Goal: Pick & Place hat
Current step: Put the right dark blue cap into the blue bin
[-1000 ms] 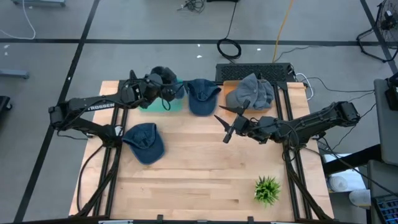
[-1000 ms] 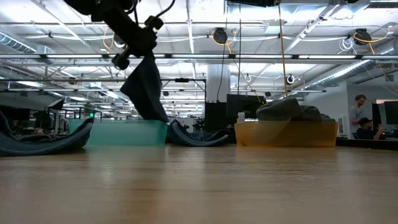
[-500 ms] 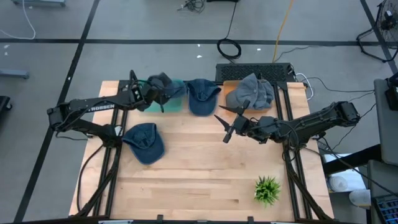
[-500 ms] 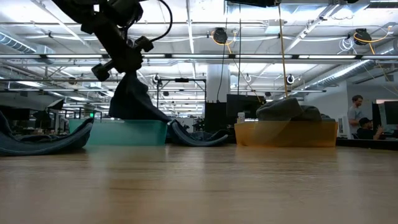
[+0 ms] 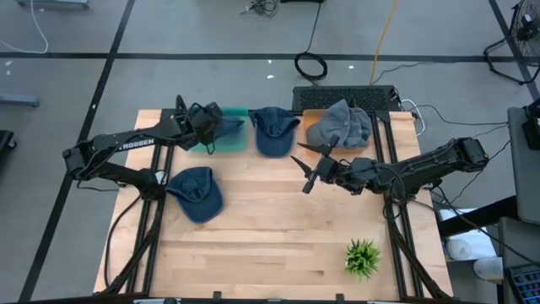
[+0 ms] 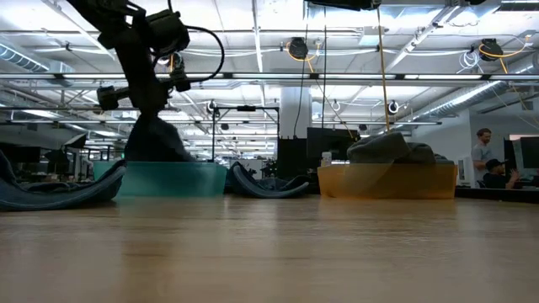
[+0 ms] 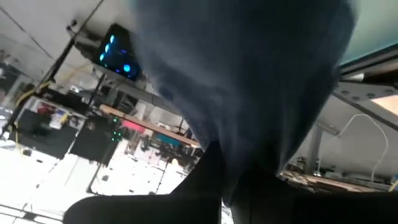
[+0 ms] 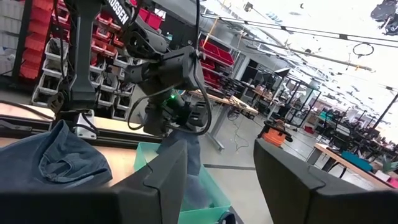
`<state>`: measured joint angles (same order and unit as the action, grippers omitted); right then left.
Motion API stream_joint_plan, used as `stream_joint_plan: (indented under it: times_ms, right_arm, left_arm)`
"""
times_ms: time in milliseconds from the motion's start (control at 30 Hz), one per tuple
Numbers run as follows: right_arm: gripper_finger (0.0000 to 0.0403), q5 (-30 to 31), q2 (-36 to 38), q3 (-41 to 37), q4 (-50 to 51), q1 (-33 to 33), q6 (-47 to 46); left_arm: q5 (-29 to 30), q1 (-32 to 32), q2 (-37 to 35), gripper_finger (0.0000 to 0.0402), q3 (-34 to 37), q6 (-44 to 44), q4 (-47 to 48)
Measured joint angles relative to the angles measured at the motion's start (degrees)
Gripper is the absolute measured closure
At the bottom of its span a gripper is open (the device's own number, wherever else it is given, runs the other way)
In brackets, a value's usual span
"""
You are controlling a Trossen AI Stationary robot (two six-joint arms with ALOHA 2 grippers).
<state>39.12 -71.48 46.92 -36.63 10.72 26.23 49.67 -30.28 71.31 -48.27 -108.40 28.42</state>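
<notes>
pale wood surface [image 5: 270,228] carries everything: at its 11 o'clock corner the left jaws [image 5: 205,128] pinch a dark blue hat [image 6: 156,141] that hangs down into the teal bin [image 6: 173,179]. a second blue hat [image 5: 274,129] lies just beside the bin at 12 o'clock, another [image 5: 196,192] at 9 o'clock. right jaws [image 5: 309,171], near centre, stand part open with nothing between them.

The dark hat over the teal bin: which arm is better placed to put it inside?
The left arm. Its gripper holds the dark hat directly over the teal bin; the right gripper waits open mid-table.
</notes>
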Motion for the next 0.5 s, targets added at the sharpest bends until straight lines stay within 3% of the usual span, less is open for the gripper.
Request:
stream_joint_plan:
  times_ms: [167, 267, 500]
  right_arm:
    - [0.023, -0.2, 0.0, 0.0, -0.4, -1.2, -0.1]
    - [0.0227, -0.2, 0.0, 0.0, -0.4, -1.8, -0.5]
    - [0.0231, -0.2, 0.0, 0.0, -0.4, -2.7, -1.7]
  left_arm:
    - [2.4, -1.5, 0.0, 0.04, 0.0, -2.1, -2.3]
    - [1.7, -1.7, 0.0, 0.0394, 0.0, 3.3, -2.8]
    - [0.8, -1.5, 0.0, 0.0309, 0.0, 17.2, 0.0]
